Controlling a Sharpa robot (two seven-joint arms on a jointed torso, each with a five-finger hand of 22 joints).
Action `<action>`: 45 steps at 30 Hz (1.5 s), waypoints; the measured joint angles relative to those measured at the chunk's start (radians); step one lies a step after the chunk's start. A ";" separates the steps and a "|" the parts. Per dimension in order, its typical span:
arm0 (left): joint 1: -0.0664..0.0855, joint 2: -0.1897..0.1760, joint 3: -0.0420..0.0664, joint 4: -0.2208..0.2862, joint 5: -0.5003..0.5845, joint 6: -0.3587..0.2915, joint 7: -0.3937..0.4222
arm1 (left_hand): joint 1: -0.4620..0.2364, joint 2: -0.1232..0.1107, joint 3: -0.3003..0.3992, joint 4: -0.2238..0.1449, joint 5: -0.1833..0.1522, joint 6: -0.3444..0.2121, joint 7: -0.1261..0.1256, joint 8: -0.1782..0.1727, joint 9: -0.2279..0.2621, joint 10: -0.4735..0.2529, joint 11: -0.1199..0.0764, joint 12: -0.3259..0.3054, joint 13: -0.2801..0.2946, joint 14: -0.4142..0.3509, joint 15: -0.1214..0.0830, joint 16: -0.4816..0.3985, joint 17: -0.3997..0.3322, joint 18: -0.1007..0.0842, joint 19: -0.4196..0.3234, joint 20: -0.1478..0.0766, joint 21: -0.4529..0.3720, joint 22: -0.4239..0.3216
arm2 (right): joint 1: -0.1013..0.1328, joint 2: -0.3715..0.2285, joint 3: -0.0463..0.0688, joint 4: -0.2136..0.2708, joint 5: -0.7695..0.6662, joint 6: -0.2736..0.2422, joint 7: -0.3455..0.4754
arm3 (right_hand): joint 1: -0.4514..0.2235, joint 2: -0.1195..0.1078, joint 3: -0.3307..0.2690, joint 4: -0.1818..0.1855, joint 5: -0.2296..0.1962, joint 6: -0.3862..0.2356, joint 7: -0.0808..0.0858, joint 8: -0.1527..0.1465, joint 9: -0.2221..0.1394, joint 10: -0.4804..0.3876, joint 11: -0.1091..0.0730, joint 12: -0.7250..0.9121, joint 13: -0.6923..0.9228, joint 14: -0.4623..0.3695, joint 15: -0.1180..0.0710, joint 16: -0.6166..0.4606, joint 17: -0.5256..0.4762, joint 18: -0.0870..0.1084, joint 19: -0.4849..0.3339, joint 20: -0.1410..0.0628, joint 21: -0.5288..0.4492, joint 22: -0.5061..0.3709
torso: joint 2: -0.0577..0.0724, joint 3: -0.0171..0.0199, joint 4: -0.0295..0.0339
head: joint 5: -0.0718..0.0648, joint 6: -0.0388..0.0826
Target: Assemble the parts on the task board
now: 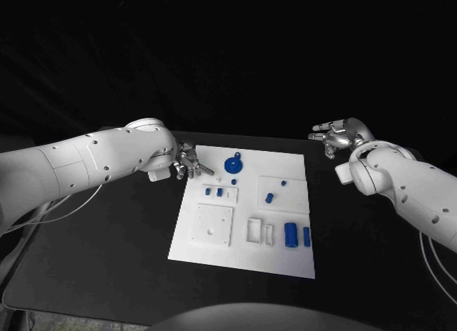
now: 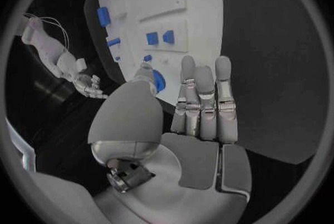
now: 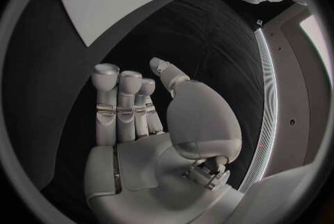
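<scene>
Fingers of my left hand (image 1: 183, 164) are extended side by side, holding nothing, at the task board (image 1: 288, 258) edge; right hand (image 1: 336, 134) loosely curled, empty, well clear. Blue parts (image 1: 290, 234) lie scattered on the board; I judge assembly barely begun.

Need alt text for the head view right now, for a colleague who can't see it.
White task board lies mid-table with blue parts on it. The left robot hand hovers at its far left corner; the right robot hand hangs beyond its far right corner, holding nothing.
</scene>
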 measured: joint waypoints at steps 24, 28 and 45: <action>-0.044 0.044 -0.040 0.069 -0.273 -0.407 0.537 | 0.274 0.039 0.200 -0.296 -0.087 -0.026 0.051 -0.055 -0.579 -0.189 0.103 -0.360 -0.306 0.055 0.052 -0.160 -0.046 0.063 0.048 0.059 -0.109 -0.015 | 0.000 -0.005 0.000 -0.010 0.027 -0.014 0.078 | -0.011 0.000 0.050 -0.014 0.005 0.039 0.011 0.000 0.001 -0.008 0.014 -0.623 -0.672 -0.117 0.045 -0.433 -0.294 0.017 -0.079 0.046 -0.574 -0.420 | 0.001 -0.0015 -0.0017 | -0.015 0.038; -0.047 0.063 -0.051 0.060 -0.346 -0.426 0.557 | 0.263 0.028 0.216 -0.292 -0.087 -0.026 0.051 -0.055 -0.579 -0.189 0.103 -0.360 -0.306 0.062 0.053 -0.135 -0.030 0.063 0.055 0.060 -0.097 0.004 | 0.000 -0.002 0.000 -0.013 0.048 -0.021 0.123 | -0.011 0.001 0.080 -0.016 0.007 0.041 0.018 0.000 0.001 -0.027 0.057 -0.775 -0.849 -0.173 0.094 -0.616 -0.415 0.017 -0.224 0.089 -0.576 -0.577 | 0.001 -0.0011 -0.0017 | -0.016 0.042; -0.065 0.103 -0.062 0.019 -0.518 -0.404 0.547 | 0.264 0.017 0.235 -0.292 -0.050 -0.026 0.051 -0.055 -0.580 -0.223 0.105 -0.360 -0.306 0.067 0.051 -0.073 -0.011 0.063 0.062 0.056 -0.039 0.004 | 0.000 0.005 0.000 -0.017 0.168 -0.012 0.257 | -0.004 -0.004 0.094 -0.006 0.015 -0.146 0.059 -0.006 -0.007 -0.160 0.146 -0.900 -0.993 -0.392 0.228 -0.818 -0.850 0.034 -0.486 0.256 -0.577 -1.242 | 0.002 -0.0005 -0.0012 | -0.018 0.043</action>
